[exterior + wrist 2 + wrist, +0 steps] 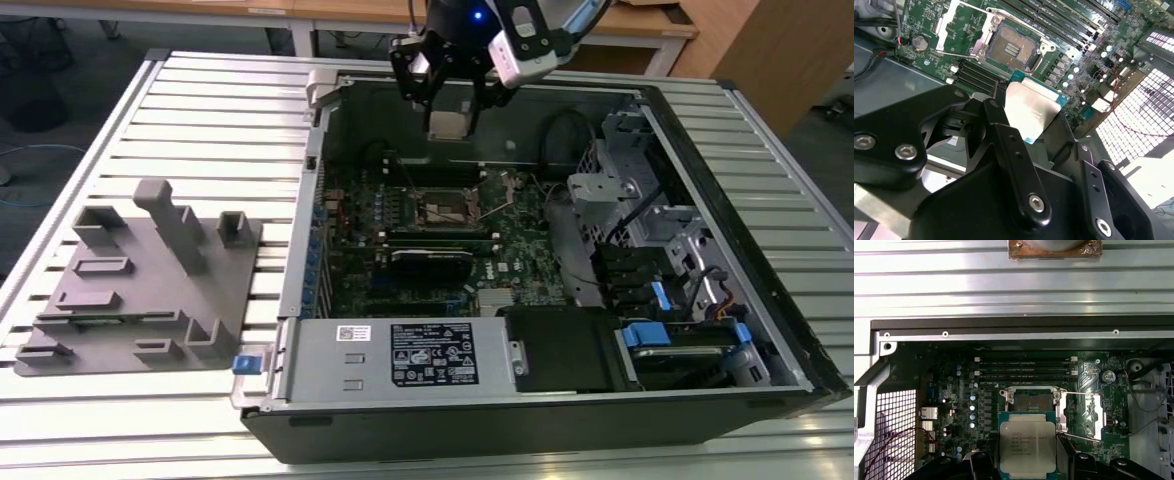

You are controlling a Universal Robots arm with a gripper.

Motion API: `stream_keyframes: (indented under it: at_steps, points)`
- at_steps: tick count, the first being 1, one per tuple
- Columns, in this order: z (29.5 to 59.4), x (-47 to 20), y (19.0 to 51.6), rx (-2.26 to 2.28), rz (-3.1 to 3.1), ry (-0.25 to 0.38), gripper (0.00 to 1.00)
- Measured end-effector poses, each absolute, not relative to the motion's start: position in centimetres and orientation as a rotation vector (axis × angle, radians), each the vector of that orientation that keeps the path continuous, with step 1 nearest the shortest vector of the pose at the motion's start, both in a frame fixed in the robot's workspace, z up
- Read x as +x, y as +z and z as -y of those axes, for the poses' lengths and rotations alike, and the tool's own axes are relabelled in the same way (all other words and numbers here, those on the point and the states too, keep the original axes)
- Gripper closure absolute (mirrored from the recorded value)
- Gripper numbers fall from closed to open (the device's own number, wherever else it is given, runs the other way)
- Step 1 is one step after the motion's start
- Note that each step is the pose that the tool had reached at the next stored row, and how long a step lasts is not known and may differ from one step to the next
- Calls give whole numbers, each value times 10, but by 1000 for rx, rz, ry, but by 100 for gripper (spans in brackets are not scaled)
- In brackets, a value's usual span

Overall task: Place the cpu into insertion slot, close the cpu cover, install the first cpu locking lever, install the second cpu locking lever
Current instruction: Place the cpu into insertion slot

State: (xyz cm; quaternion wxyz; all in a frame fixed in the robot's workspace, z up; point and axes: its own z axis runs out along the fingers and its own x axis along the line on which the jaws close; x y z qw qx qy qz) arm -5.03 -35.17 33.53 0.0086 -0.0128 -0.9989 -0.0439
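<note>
My gripper (pixel 450 112) hangs above the far end of the open computer case, shut on the cpu (pixel 449 125). In both wrist views the cpu (pixel 1027 445) (pixel 1033 111) shows its dull silver top and green edge between the black fingers (pixel 1004 140). The insertion slot (pixel 445 208) (pixel 1031 401) (pixel 1014 49) lies bare on the green board below, a short way from the chip. The cpu cover (pixel 1083 412) (pixel 951 25) is swung open beside the socket. Two thin locking levers (pixel 1079 393) stand released along the cover's edges.
The case (pixel 307 180) lies on a slatted metal table (pixel 214 110). A grey fixture block (pixel 134 280) sits at the exterior view's left. Long memory slots (pixel 1026 367) flank the socket. A labelled silver box (pixel 427 355) and drive cages (pixel 641 200) crowd the case's near and right sides.
</note>
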Motion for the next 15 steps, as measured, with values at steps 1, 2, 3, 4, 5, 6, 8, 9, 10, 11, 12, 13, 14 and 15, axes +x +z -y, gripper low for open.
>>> stream_keyframes:
  at_steps: [1, 2, 3, 4, 5, 6, 8, 9, 10, 11, 12, 13, 14, 15]
  points:
    - [352, -51, 335, -40, 3121, -137, 46]
    - [352, -52, 335, -40, 3121, -137, 46]
    - [352, -52, 335, -40, 3121, -137, 46]
    - [352, -52, 335, -40, 3121, -137, 46]
    - [352, -52, 335, -40, 3121, -137, 46]
    - [352, -53, 335, -40, 3121, -137, 46]
    - [352, -53, 335, -40, 3121, -137, 46]
    - [352, -53, 335, -40, 3121, -137, 46]
    - [352, -53, 335, -40, 3121, -137, 46]
    - [352, -53, 335, -40, 3121, -137, 46]
    - [352, -53, 335, -40, 3121, -137, 46]
    - [352, -54, 335, -40, 3121, -137, 46]
    - [352, -54, 335, -40, 3121, -137, 46]
    - [352, -55, 335, -40, 3121, -137, 46]
